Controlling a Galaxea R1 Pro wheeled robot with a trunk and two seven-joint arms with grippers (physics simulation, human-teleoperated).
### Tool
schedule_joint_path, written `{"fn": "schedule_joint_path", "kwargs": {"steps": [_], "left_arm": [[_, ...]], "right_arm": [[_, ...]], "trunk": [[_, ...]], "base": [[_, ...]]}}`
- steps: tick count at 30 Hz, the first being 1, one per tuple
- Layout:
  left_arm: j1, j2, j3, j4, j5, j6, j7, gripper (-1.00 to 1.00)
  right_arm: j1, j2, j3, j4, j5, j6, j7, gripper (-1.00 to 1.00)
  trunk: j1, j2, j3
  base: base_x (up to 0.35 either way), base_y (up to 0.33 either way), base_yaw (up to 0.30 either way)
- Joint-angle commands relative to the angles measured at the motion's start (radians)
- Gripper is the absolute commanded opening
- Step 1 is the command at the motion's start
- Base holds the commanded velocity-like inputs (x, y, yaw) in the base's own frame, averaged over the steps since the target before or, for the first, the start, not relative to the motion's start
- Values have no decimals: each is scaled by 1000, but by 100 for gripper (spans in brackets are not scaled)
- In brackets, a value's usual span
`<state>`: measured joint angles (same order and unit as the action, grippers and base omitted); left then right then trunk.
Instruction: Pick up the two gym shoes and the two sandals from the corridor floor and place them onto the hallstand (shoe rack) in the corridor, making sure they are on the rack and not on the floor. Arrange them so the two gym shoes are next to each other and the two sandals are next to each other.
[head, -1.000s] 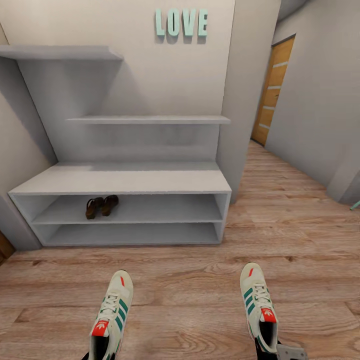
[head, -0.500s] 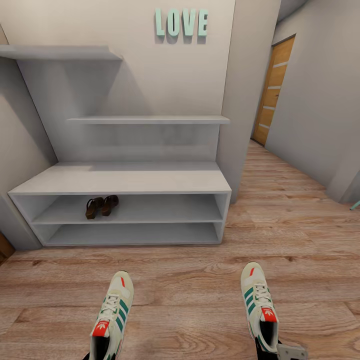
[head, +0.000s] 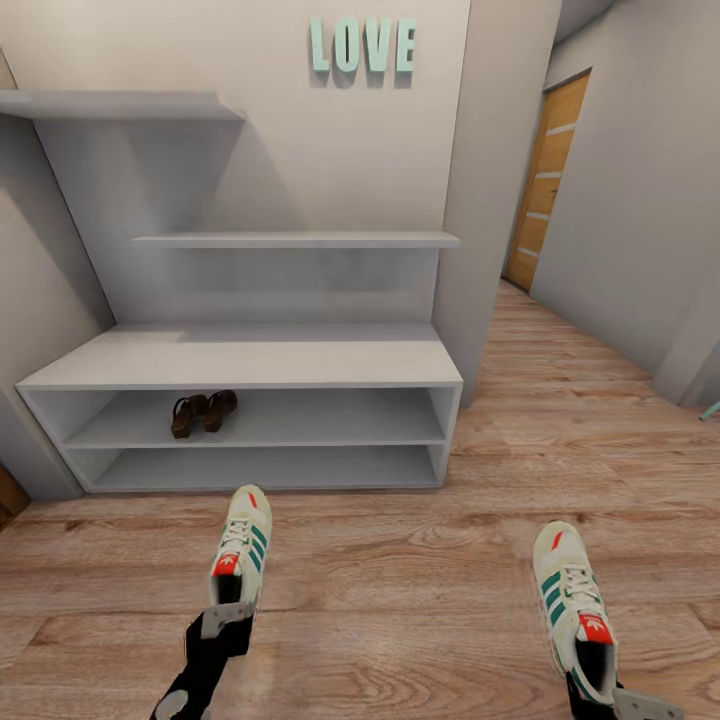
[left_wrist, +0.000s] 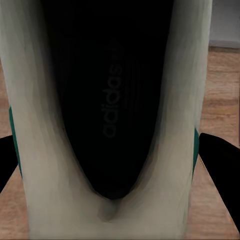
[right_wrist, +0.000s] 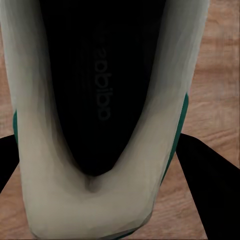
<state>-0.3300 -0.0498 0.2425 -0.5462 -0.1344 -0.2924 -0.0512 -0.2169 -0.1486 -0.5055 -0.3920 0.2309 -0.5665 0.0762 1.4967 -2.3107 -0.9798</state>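
left gripper (head: 222, 622): clamped on gym shoe (head: 240, 545), 7 o'clock. right gripper (head: 630, 703): clamped on second gym shoe (head: 575, 610), 5 o'clock. sandals (head: 203, 411): hallstand (head: 240, 360) upper slot.

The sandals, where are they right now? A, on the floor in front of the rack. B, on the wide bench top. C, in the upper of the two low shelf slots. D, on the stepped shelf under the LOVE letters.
C: the head view shows the sandals lying side by side in the upper low slot of the hallstand, toward its left, under the bench top.
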Motion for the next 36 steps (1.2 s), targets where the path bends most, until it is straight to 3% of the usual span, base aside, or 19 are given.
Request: {"fn": "schedule_joint_path", "kwargs": {"steps": [1,4,8,11,16,18,22,24,26,27,29,32,36], "left_arm": [[-28,-8,8,4,-10,32,0,-100],[-80,-21,8,8,-10,100,5,-100],[-145,-34,8,10,-10,184,8,-100],[-207,-43,6,11,-11,277,9,-100],[-279,-50,5,9,-13,385,10,-100],[-296,-51,5,9,-13,405,10,-100],[-343,-57,4,3,-13,444,10,-100],[-353,-60,-5,-8,-16,454,31,-100],[-354,-61,-23,-13,-17,457,53,-100],[-354,-61,-74,-17,-17,461,76,-100],[-354,-62,-114,-18,-15,475,83,-100],[-362,-62,-139,-20,-11,520,85,-100],[-367,-63,-145,-22,-9,538,84,-100]], "right_arm": [[-1,-14,-34,0,-13,-3,9,-100],[-1,-44,-84,-1,-47,-1,11,-100],[-1,-80,-114,-3,-64,12,11,-100],[-1,-110,-126,-11,-71,68,11,-100],[-1,-129,-137,-53,-81,179,10,-100],[-1,-131,-152,-63,-92,202,10,-100],[-1,-132,-233,-83,-139,234,14,-100],[-1,-126,-255,-105,-150,240,15,-100],[-1,-120,-259,-125,-152,242,14,-100],[-1,-103,-261,-163,-153,245,14,-100],[-1,-91,-261,-178,-153,245,13,-100],[-1,-81,-261,-187,-153,244,13,-100],[-1,-79,-261,-188,-153,244,14,-100]], "trunk": [[0,0,-1],[0,0,-1],[0,0,-1],[0,0,-1],[0,0,-1],[0,0,-1],[0,0,-1],[0,0,-1],[0,0,-1],[0,0,-1],[0,0,-1],[0,0,-1],[4,-7,-7]], "base": [[0,0,0],[0,0,0],[0,0,0],[0,0,0],[0,0,0],[0,0,0],[0,0,0],[0,0,0],[0,0,0],[0,0,0],[0,0,0],[0,0,0],[0,0,0]]}}
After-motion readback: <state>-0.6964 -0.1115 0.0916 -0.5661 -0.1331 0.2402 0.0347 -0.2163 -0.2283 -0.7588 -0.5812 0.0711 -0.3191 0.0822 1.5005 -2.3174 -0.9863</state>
